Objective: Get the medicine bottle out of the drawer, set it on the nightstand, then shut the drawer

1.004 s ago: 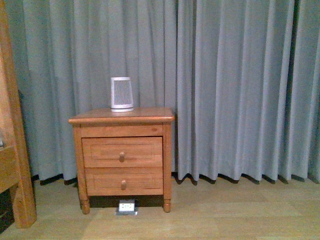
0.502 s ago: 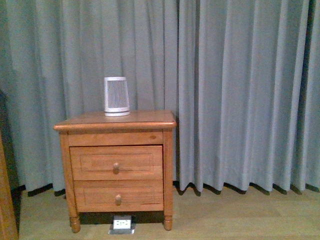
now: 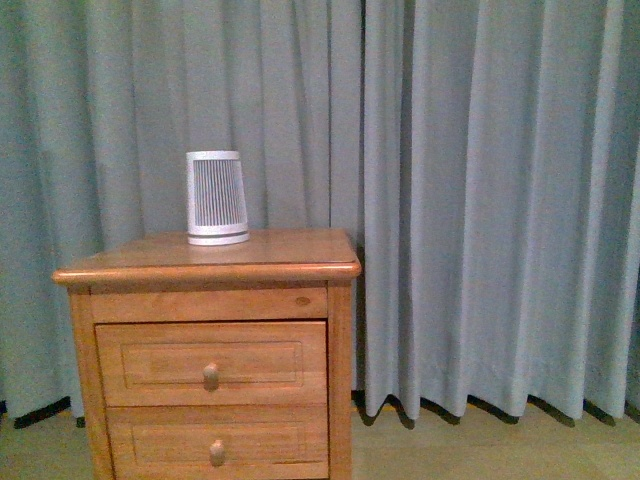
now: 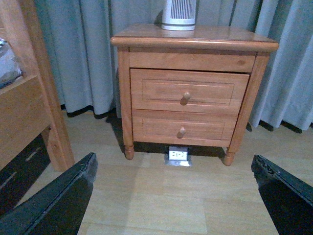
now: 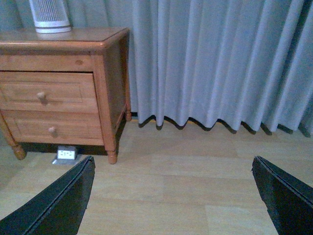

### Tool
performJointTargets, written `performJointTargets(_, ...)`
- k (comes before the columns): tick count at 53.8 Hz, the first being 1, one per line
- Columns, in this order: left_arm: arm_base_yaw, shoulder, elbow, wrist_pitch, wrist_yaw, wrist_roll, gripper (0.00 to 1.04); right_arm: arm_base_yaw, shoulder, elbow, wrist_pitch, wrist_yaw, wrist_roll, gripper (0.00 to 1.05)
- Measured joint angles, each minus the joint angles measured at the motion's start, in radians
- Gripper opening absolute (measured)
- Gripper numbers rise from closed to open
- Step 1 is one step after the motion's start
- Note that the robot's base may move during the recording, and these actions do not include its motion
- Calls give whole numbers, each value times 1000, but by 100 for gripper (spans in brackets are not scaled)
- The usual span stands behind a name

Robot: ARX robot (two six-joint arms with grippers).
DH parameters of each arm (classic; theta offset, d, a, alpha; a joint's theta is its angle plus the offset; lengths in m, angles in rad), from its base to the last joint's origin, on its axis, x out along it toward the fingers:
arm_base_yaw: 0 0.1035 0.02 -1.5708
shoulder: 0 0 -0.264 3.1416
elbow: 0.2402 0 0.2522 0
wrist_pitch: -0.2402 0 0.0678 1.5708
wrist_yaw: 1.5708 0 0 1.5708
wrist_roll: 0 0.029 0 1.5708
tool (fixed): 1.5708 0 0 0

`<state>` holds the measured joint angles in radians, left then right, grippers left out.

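Front view: the nightstand (image 3: 205,268) fills the lower left, in front of a grey curtain (image 3: 480,200). A white ribbed cylinder (image 3: 217,198) stands upright on its top, towards the back. The upper drawer (image 3: 150,362) is pushed fully in, its round knob (image 3: 211,376) at the middle of the front. The lower drawer (image 3: 260,445) beneath it is also shut. Neither arm appears here. The medicine bottle cannot be seen.

Left wrist view: the left gripper (image 4: 173,162) has its two black fingers (image 4: 63,200) spread wide with nothing between them. It hangs above the wooden floor (image 4: 161,205). The nightstand (image 4: 124,98) stands straight ahead of it, well apart, and the drawer (image 4: 151,90) faces the gap between the fingers, closed flush. A small floor socket (image 4: 178,154) sits under the nightstand, nearer the gripper than the drawer fronts. A wooden bed frame (image 4: 29,88) rises beyond one finger, off to the side. The bottle is hidden here too.

Right wrist view: the right gripper (image 5: 173,164) is likewise spread wide and empty, above bare floor (image 5: 171,186). The nightstand (image 5: 110,73) lies ahead and off to one side, beyond one finger, well apart. The drawer (image 5: 19,91) shows shut. The curtain (image 5: 220,58) hangs straight ahead of the open fingers (image 5: 283,196). No bottle can be made out.
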<state>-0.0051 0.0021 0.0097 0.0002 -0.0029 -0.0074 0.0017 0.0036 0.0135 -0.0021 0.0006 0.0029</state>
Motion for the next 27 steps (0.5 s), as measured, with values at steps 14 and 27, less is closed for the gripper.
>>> performJointTargets(14,0,0,0,0,0,0,98,0,0,0,0,0,0,98)
performJointTargets(27,0,0,0,0,0,0,98,0,0,0,0,0,0,98)
